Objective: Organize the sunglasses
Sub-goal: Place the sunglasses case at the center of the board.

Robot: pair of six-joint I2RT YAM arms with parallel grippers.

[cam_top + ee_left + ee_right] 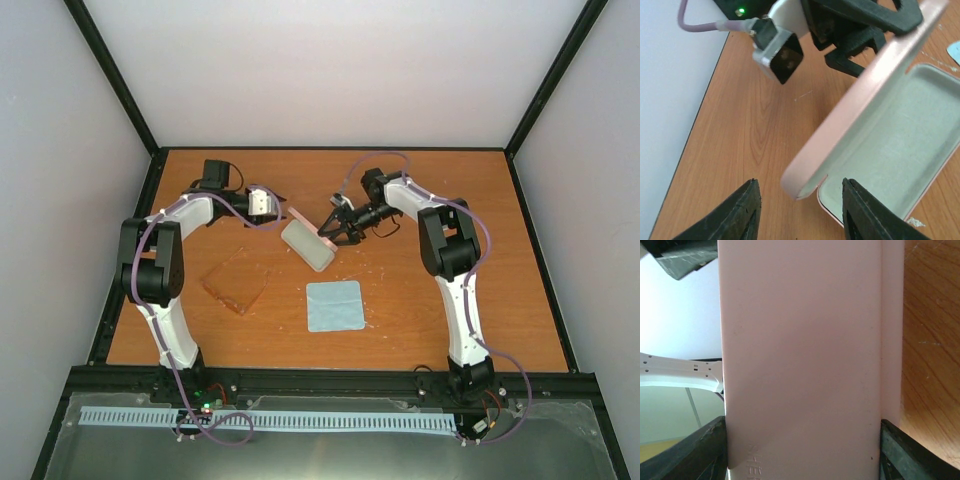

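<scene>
The sunglasses (pixel 236 284), see-through amber, lie flat on the table left of centre, apart from both grippers. The pink case (pixel 308 245) stands open in the middle, its pale inside (pixel 890 145) facing up and its lid raised. My right gripper (pixel 333 230) is shut on the case from the right; in the right wrist view the pink shell (pixel 800 365) fills the span between both fingers. My left gripper (pixel 276 207) is open at the case's far left end. The lid's corner (pixel 800 185) sits just ahead of the gap between its fingers (pixel 747 212), touching neither.
A flat light blue cloth (pixel 334 305) lies on the table in front of the case. A black frame rail (pixel 130 250) borders the wooden table on the left, with grey walls on three sides. The right arm's wrist camera (pixel 780 50) hangs close behind the case's raised lid.
</scene>
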